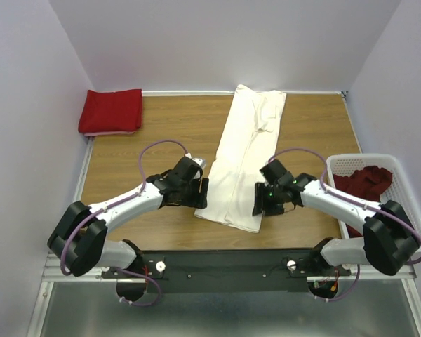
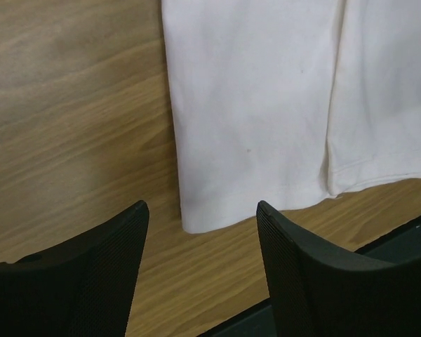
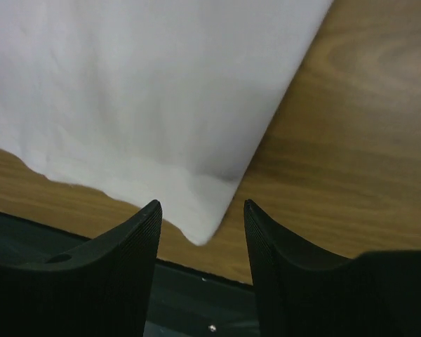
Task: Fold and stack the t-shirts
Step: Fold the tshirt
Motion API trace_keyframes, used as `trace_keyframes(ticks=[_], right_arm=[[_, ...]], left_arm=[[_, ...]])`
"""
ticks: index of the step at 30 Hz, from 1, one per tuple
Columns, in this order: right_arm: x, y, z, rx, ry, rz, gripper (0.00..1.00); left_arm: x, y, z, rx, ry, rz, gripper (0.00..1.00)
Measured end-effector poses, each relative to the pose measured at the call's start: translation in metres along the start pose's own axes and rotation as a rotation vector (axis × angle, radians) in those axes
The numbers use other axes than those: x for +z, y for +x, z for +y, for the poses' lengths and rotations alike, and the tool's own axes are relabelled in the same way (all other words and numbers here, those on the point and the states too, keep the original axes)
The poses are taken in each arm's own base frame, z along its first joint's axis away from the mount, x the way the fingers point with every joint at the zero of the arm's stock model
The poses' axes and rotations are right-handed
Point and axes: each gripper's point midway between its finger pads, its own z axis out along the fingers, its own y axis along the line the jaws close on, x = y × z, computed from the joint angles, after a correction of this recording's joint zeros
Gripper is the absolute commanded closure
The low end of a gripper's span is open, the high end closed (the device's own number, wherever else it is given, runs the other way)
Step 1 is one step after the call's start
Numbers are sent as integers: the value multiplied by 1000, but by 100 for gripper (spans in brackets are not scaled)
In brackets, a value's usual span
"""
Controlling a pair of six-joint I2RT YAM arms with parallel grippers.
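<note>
Two open pincers flank the near hem of the cream-white shirt, and neither one holds any cloth.

Nearest the arms, the left pincer stands wide just short of the hem's left corner. The right pincer is somewhat narrower, with the right corner showing in its gap, unclamped. The shirt lies as a long strip from the near edge of the desk to its far edge. The step in hand looks like carrying the hem up toward the collar, so both pincers should bite every layer at equal depth, then lift and travel together to keep the strip square. The wrist views show the corners and doubled edges closely. Only the overhead view shows the dark red shirt in the basket on the right and, farther off, the bright red shirt folded at the far left corner.
</note>
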Motion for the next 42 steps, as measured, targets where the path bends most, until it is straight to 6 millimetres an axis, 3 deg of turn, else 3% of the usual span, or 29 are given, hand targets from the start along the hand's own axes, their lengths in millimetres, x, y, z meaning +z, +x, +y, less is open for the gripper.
trace_keyframes(ticks=[1, 3, 7, 15, 27, 34, 37, 40, 41, 42], right_arm=[[3, 23, -1, -1, 16, 50, 42], [2, 48, 2, -4, 29, 100, 42], [0, 70, 15, 3, 22, 130, 42], [5, 77, 14, 40, 65, 139, 44], [13, 68, -1, 58, 172, 93, 46], [18, 69, -6, 49, 217, 112, 62], [20, 68, -5, 47, 216, 114, 74], [20, 67, -2, 45, 206, 116, 86], [20, 67, -2, 43, 205, 116, 90], [21, 67, -1, 41, 199, 115, 90]], left_arm=[[4, 4, 0, 1, -8, 21, 30], [11, 13, 2, -2, -29, 63, 30], [15, 23, 6, -11, -60, 101, 30], [16, 23, 5, -15, -72, 97, 30], [18, 25, 3, -8, -72, 105, 30], [19, 26, 3, -5, -73, 109, 30], [19, 26, 2, -2, -71, 109, 31], [19, 27, 0, 4, -70, 114, 33], [20, 28, 0, 5, -70, 116, 38], [22, 29, 0, 8, -73, 126, 38]])
